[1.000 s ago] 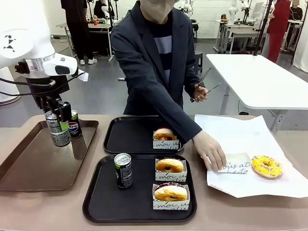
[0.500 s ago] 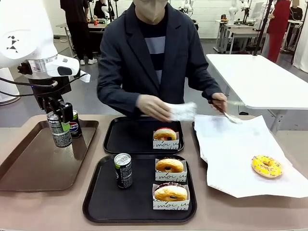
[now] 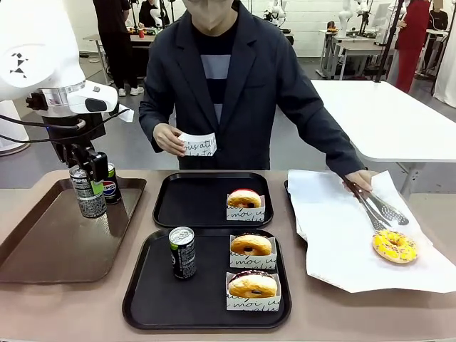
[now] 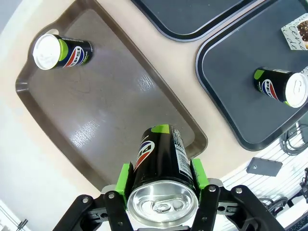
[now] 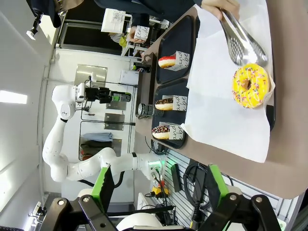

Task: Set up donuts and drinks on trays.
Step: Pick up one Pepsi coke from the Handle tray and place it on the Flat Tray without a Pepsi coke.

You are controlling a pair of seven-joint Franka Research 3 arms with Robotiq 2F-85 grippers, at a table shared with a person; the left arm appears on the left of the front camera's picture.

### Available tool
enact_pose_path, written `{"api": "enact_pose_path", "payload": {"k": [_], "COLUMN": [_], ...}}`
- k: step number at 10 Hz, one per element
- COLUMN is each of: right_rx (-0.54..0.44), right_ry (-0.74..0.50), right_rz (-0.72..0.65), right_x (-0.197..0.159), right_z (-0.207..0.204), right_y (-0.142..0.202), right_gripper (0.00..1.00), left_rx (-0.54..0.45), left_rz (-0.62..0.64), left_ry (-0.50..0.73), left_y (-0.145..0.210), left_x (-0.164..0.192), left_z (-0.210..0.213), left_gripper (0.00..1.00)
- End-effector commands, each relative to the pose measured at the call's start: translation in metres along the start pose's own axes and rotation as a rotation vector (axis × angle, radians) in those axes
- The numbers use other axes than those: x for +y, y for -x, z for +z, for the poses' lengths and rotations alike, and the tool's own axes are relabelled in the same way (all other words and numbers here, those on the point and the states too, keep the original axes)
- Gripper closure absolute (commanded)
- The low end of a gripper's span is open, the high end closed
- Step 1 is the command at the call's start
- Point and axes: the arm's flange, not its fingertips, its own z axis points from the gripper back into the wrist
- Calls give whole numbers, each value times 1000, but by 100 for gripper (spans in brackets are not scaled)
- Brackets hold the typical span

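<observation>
My left gripper [image 3: 88,184] is shut on a slim dark can [image 3: 90,199], upright over the brown tray; its green pads clamp the can [image 4: 162,163] just below the silver top. A second can [image 3: 182,251] stands on the near black tray [image 3: 146,303] beside two sleeved donuts [image 3: 251,246] [image 3: 252,285]. The far black tray [image 3: 185,203] holds a red donut [image 3: 244,199] in a sleeve. A yellow sprinkled donut [image 3: 394,246] lies on white paper, also seen as the yellow donut [image 5: 250,85]. My right gripper [image 5: 159,192] stands open and holds nothing.
A Pepsi-logo can [image 3: 110,187] stands at the back of the brown tray [image 3: 43,249]. The person holds metal tongs [image 3: 377,210] just over the yellow donut and a printed paper sleeve [image 3: 198,144] at chest height. White paper [image 3: 342,242] covers the table's right side.
The person picked a paper sleeve off the white paper and raised it, then brought the tongs down to the yellow donut. My left gripper with its can has hardly moved.
</observation>
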Motion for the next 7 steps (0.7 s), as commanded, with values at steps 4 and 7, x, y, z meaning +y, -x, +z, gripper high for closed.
{"api": "enact_pose_path", "payload": {"k": [4,7], "right_rx": [-14,-14], "right_ry": [-21,-21], "right_rz": [21,21], "right_x": [0,0], "right_z": [1,1], "right_y": [-2,-2], "right_gripper": [0,0], "left_rx": [1,8], "left_rz": [-4,-45], "left_ry": [-2,2], "left_y": [-2,-16], "left_x": [1,0], "left_z": [6,3], "left_gripper": [41,41]}}
